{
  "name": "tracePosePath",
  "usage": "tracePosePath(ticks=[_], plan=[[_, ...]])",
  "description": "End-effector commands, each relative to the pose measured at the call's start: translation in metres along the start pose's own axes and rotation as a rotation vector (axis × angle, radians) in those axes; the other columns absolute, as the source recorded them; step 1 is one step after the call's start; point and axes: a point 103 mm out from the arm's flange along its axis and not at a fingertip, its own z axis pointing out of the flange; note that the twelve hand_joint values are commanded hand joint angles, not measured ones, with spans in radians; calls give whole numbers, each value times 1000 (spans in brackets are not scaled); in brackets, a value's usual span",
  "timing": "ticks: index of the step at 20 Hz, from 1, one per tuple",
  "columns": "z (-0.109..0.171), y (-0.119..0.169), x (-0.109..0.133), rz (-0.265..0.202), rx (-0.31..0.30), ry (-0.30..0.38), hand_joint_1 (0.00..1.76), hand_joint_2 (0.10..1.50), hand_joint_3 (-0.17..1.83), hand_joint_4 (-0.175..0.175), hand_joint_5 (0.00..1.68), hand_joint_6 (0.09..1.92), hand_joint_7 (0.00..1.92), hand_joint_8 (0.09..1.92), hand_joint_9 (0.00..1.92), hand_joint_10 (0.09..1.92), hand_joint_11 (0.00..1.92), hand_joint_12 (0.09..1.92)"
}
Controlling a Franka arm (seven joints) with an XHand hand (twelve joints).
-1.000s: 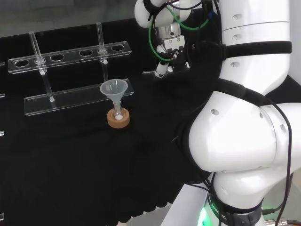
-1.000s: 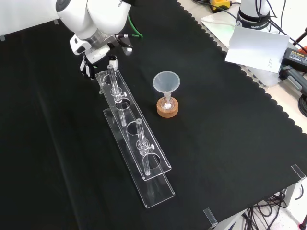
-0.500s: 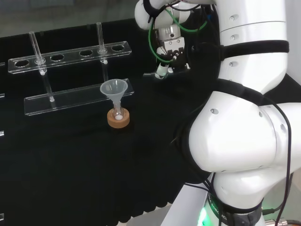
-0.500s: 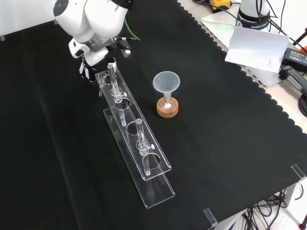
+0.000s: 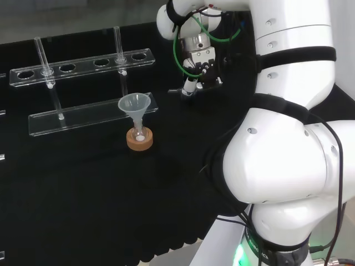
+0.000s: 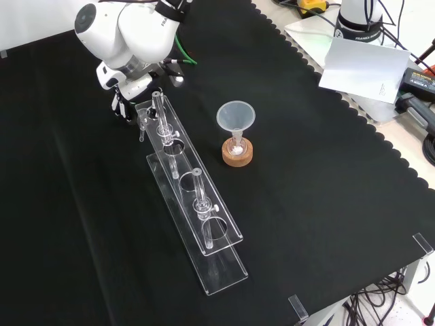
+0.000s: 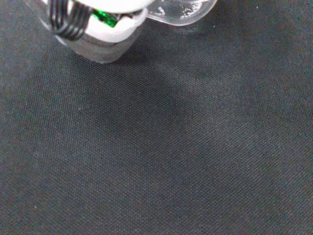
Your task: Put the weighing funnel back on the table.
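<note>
The black and white robot hand (image 5: 192, 83) hung low over the black cloth (image 6: 326, 190), at the far end of the long clear plastic test-tube rack (image 6: 194, 204) in the front view. Its fingers were drawn together, pinching the small clear scoop-shaped weighing funnel (image 7: 180, 10). In the wrist view a white fingertip with a grey pad (image 7: 105, 34) lay against it, just over the fabric; whether the piece touched the cloth could not be told. The big clear cone-shaped funnel (image 6: 235, 117) stood in its small flask on the cork ring (image 6: 237, 153), well apart from the hand (image 6: 124, 103).
</note>
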Motion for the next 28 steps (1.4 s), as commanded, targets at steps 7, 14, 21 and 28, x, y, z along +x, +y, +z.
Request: tracePosePath(ticks=[7,14,21,28], plan=[[1,0,-1,13,-17,0,1113,751,486,175,1264,619,596,678,1088,172,1025,897],[-4,-7,-8,6,-34,25,1071,965,147,175,1135,760,549,713,1062,171,989,930],[-4,-13,-8,4,-25,18,997,930,17,34,976,588,509,700,1018,184,949,938],[-2,-13,-8,7,-3,13,989,915,11,24,920,565,476,688,991,178,924,940]])
